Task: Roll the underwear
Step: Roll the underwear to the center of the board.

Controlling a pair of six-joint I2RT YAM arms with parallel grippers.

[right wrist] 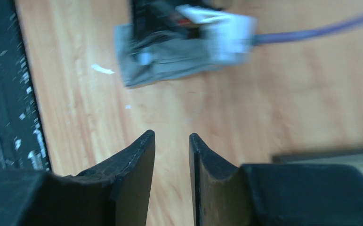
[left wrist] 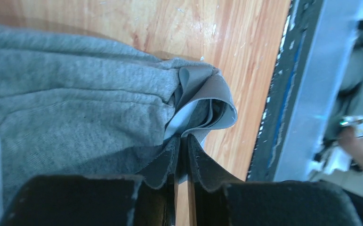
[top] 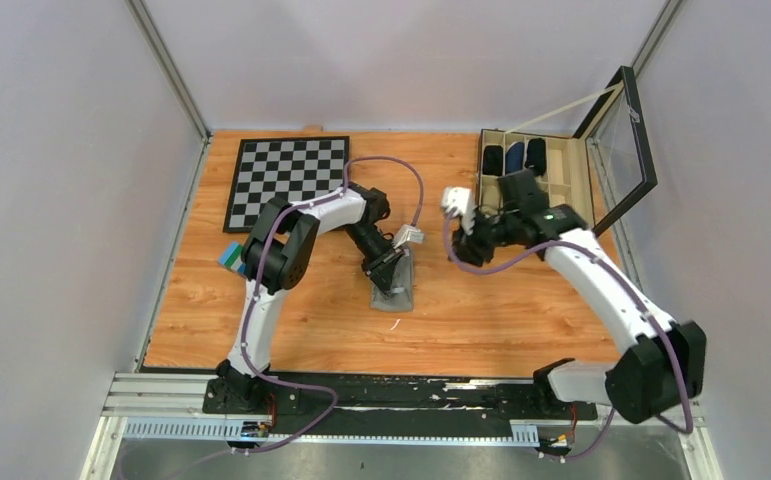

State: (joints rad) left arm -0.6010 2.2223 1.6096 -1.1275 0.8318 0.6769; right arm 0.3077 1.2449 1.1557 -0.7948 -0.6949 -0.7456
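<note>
The grey underwear (top: pixel 393 287) lies folded into a narrow strip on the wooden surface (top: pixel 501 310). It sits on the arm-base side of the chessboard (top: pixel 286 180), just past that board's near right corner.

The left hand (top: pixel 385 272) is down on the strip's end nearest the arm bases. In the left wrist view its fingers (left wrist: pixel 167 162) are pressed almost together. They pinch the cloth where the underwear (left wrist: pixel 76 94) bunches into a loose curl, with a pale band showing inside the fold. Most of the garment spreads away to one side of the left hand (left wrist: pixel 182 137), and bare wood lies on the other side.

The right hand (top: pixel 458 248) hovers to the right of the chessboard, well apart from it and clear of the garment. Its fingers (right wrist: pixel 134 162) are slightly spread with nothing between them. In the right wrist view, the right hand (right wrist: pixel 170 134) has only wood beneath it. The underwear (right wrist: pixel 137 70) shows there blurred, beyond the fingertips.
</note>
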